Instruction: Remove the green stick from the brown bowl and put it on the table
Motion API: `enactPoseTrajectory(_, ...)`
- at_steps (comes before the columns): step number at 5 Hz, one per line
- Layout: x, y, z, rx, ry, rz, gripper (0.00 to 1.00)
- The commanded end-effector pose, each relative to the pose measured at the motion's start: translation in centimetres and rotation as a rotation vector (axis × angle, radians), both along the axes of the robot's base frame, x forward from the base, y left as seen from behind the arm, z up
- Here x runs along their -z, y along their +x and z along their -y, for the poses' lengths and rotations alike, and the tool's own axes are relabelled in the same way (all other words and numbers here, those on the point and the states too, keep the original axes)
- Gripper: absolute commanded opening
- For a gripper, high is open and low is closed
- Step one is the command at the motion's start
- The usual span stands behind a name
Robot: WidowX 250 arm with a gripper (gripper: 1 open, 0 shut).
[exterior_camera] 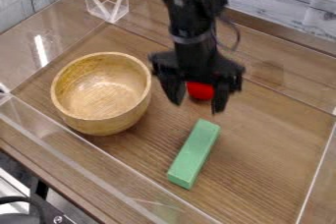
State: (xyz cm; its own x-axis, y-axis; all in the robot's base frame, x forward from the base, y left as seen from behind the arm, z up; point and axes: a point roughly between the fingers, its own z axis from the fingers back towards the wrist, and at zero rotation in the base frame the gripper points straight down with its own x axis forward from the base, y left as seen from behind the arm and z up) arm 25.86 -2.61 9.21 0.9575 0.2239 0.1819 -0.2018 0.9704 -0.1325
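— So, where is the green stick (195, 153)?

— Flat on the table (269, 120), outside the brown bowl (101, 92) and apart from it. The bowl looks empty.

— And the gripper (196, 94)?

— Beyond the stick, fingers (171, 88) spread wide, holding nothing. A red object (199, 91) shows between them, seemingly behind.

— What makes a good finish?

— I'd say lift straight up, so neither finger clips the stick or the bowl's rim, and avoid sweeping sideways while low.

Red object (199, 90) half behind hand (196, 94)
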Motion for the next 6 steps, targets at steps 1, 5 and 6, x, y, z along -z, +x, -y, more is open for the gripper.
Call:
enactPoseTrajectory(1,-2.0,1.7,-0.6,0.000,-0.014,0.055,1.00)
enactPoseTrajectory(5,1.4,4.1,-0.4,0.014,0.021,0.049,1.00)
enactPoseTrajectory(6,2.1,4.5,-1.1,-0.042,0.027,0.038,1.00)
